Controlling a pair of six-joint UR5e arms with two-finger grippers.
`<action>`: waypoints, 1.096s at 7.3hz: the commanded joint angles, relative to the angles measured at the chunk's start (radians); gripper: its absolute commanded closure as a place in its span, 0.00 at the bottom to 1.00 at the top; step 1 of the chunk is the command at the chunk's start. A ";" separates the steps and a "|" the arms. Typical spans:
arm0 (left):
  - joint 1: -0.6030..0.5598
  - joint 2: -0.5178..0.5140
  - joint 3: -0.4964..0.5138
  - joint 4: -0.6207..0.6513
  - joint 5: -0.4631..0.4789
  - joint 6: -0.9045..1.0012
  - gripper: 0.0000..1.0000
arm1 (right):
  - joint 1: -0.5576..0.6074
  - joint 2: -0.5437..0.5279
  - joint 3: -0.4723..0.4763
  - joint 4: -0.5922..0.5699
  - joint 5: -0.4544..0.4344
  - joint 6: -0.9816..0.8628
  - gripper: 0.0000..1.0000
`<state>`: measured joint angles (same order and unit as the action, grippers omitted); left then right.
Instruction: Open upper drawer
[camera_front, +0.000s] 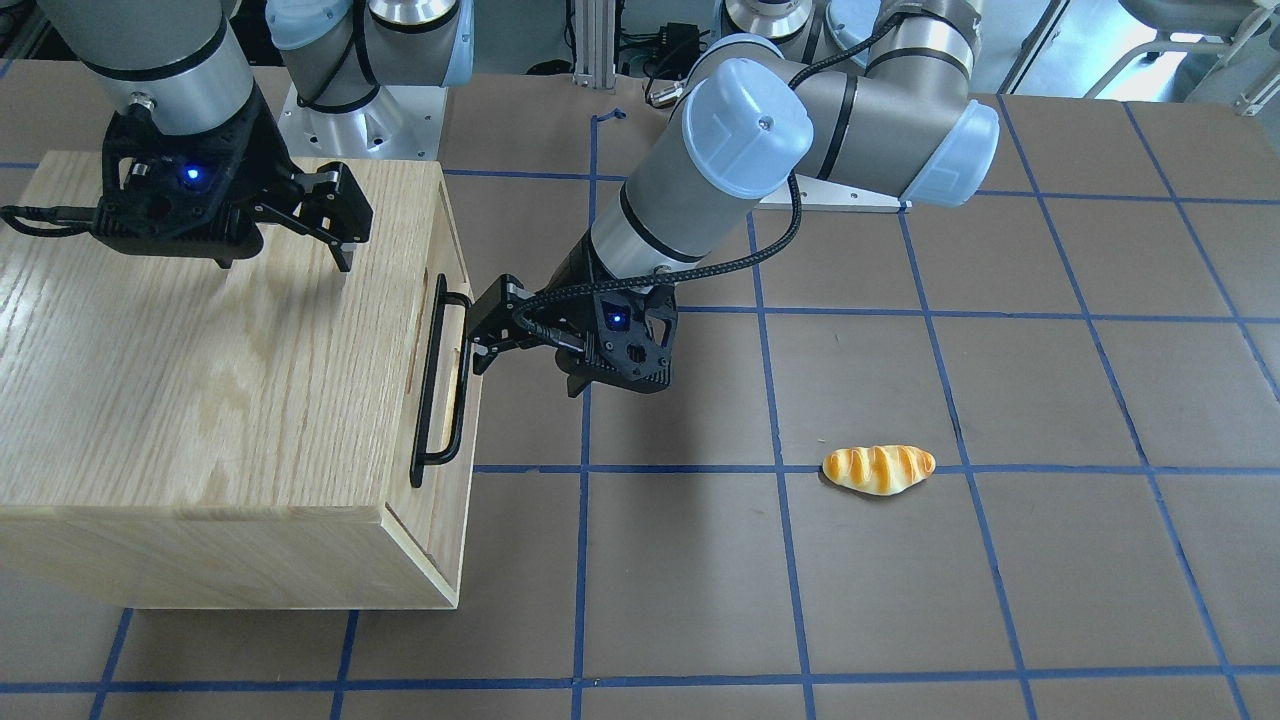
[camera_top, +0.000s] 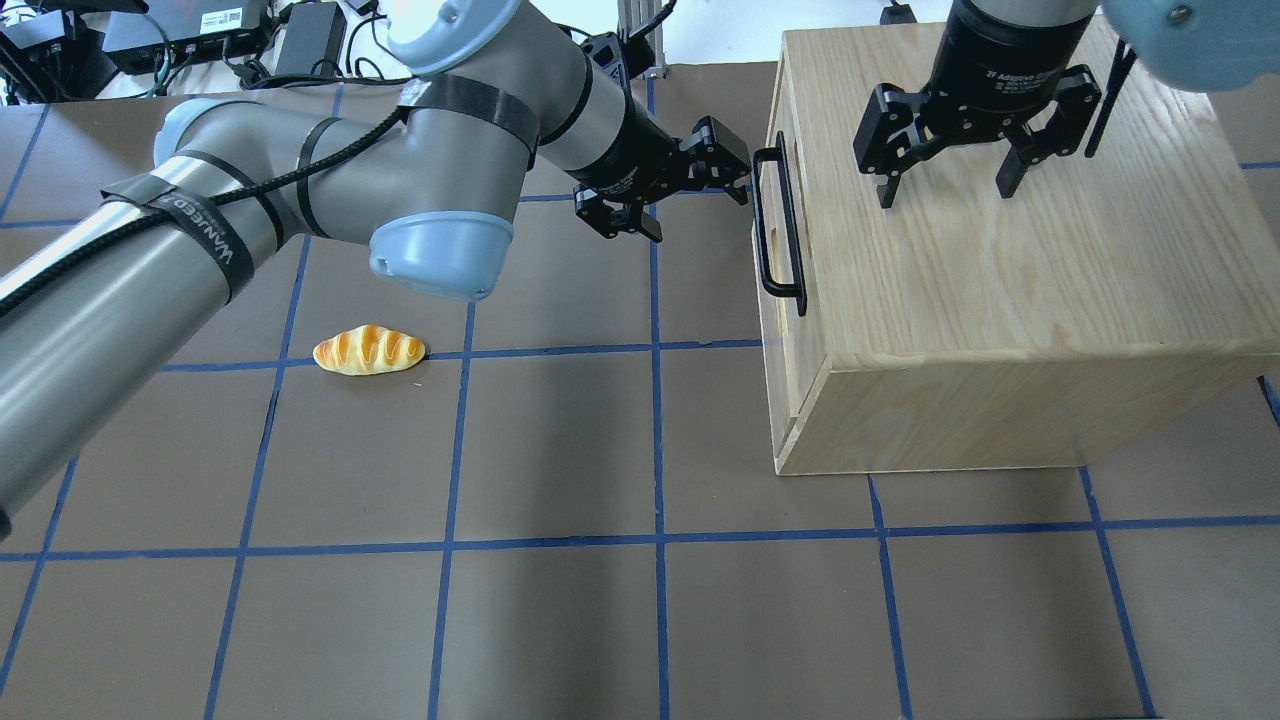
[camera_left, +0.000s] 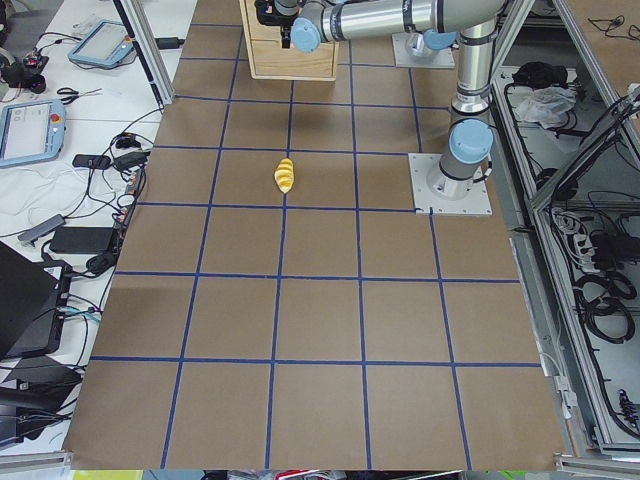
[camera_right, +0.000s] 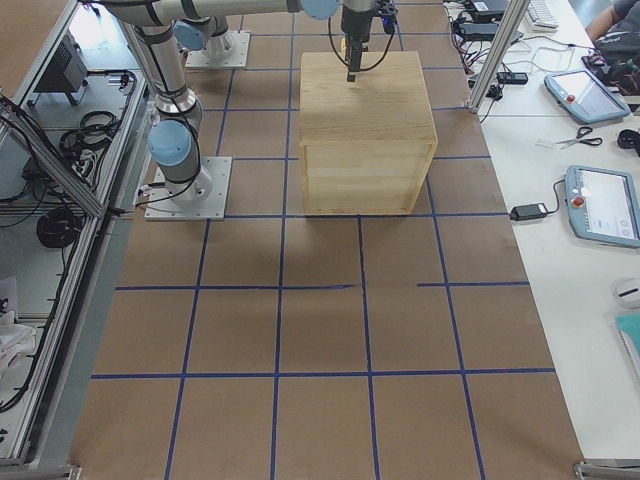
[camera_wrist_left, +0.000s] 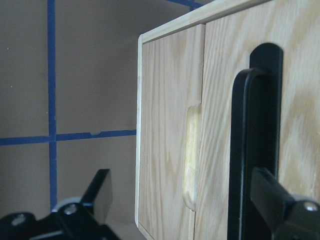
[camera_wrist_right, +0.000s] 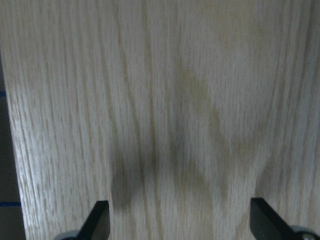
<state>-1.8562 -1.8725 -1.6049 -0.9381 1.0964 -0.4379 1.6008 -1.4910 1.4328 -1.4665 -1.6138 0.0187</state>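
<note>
The upper drawer (camera_wrist_left: 300, 100) sat pushed in, its light oak front flush with the face of the wooden cabinet (camera_top: 1000, 300). The cabinet stood on the robot's right half of the table (camera_front: 1050, 400), with that face turned toward the table's middle. The drawer's long black bar handle (camera_wrist_left: 255, 150) ran along the face close under the cabinet's top edge. In the left wrist view a second oak panel (camera_wrist_left: 165, 125) lay beside the drawer front, with a shallow finger notch (camera_wrist_left: 192, 155) cut in its edge.

The left end effector (camera_front: 472, 338) was level with the handle and pointed at it, spread wide and gripping nothing. In the left wrist view one finger (camera_wrist_left: 272, 200) overlapped the bar, while the other showed far across the frame against bare table. From the front-facing view the tips looked just beside the bar, possibly touching it, though the angle was too steep to be sure.

The right end effector (camera_top: 948, 185) hung over the cabinet's top, pointing down, likewise wide apart and empty. Its wrist view showed only grained wood and a soft shadow beneath it.

A glazed bread roll (camera_front: 878, 468) lay on the brown, blue-taped table on the robot's left side, well apart from the cabinet.
</note>
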 joint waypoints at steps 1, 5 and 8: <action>-0.012 -0.019 0.005 0.021 -0.001 -0.010 0.00 | 0.001 0.000 0.001 0.000 0.000 0.001 0.00; -0.035 -0.048 0.017 0.042 0.002 -0.045 0.00 | -0.001 0.000 0.000 0.000 0.000 0.000 0.00; -0.040 -0.057 0.011 0.041 0.010 -0.035 0.00 | 0.001 0.000 0.001 0.000 0.000 0.000 0.00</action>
<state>-1.8944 -1.9271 -1.5923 -0.8969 1.1049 -0.4749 1.6013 -1.4911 1.4331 -1.4665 -1.6138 0.0188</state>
